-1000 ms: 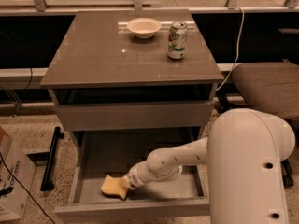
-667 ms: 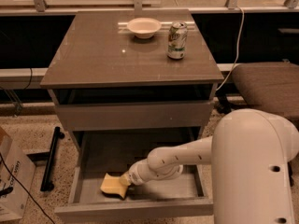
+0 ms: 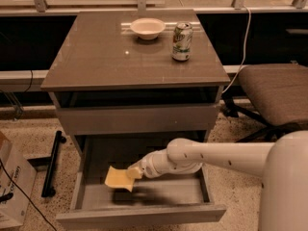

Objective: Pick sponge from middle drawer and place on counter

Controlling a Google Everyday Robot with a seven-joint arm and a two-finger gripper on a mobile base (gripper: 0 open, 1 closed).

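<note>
The middle drawer point(image 3: 139, 216) is pulled open at the bottom of the cabinet. The pale yellow sponge point(image 3: 117, 179) hangs tilted over the drawer's left half, lifted off its floor with a shadow beneath. My gripper point(image 3: 134, 173) reaches into the drawer from the right on the white arm and is shut on the sponge's right edge. The counter point(image 3: 106, 57) is the glossy grey-brown top above.
A white bowl point(image 3: 147, 28) and a soda can point(image 3: 182, 41) stand at the back of the counter. A padded chair point(image 3: 274, 90) is to the right. A cardboard box point(image 3: 12, 186) and a black bar point(image 3: 52, 165) lie on the floor at left.
The gripper has closed on the sponge and raised it off the drawer floor; the sponge sits higher than before.
</note>
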